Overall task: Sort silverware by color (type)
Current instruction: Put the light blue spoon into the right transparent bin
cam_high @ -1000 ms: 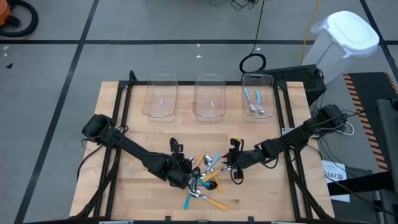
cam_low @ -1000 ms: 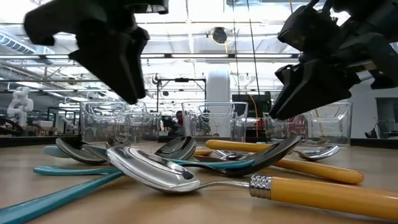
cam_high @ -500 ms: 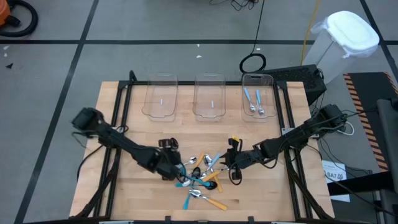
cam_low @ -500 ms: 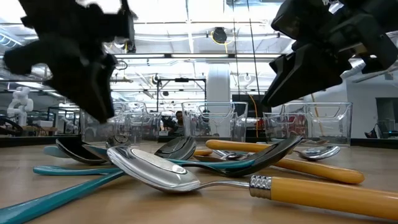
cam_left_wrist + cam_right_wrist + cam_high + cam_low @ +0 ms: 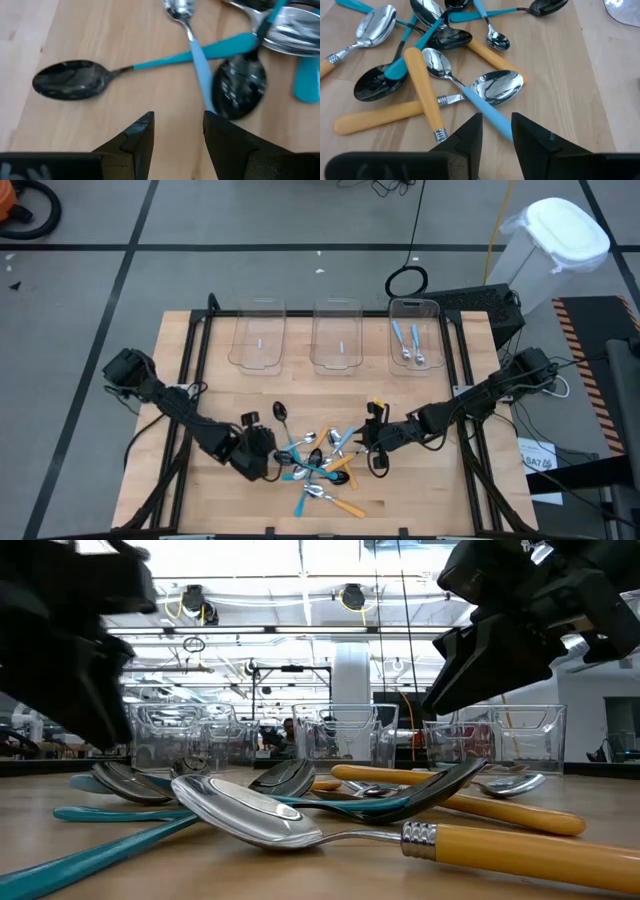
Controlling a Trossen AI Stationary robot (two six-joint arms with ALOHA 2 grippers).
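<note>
Left gripper [image 5: 262, 457] low beside spoon pile [image 5: 322, 465], fingers slightly apart, empty, right gripper [image 5: 366, 442] likewise

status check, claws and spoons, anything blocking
Left claw open, empty, at the pile's left edge. Right claw open, empty, at its right edge. Spoon pile tangled mid-table; two blue spoons binned. Nothing blocking.

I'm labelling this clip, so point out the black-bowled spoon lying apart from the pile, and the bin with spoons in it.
black-bowled spoon [image 5: 70, 85], left wrist view, on its bowl.
bin holding two spoons [image 5: 414, 308], high view, on its far rim.
</note>
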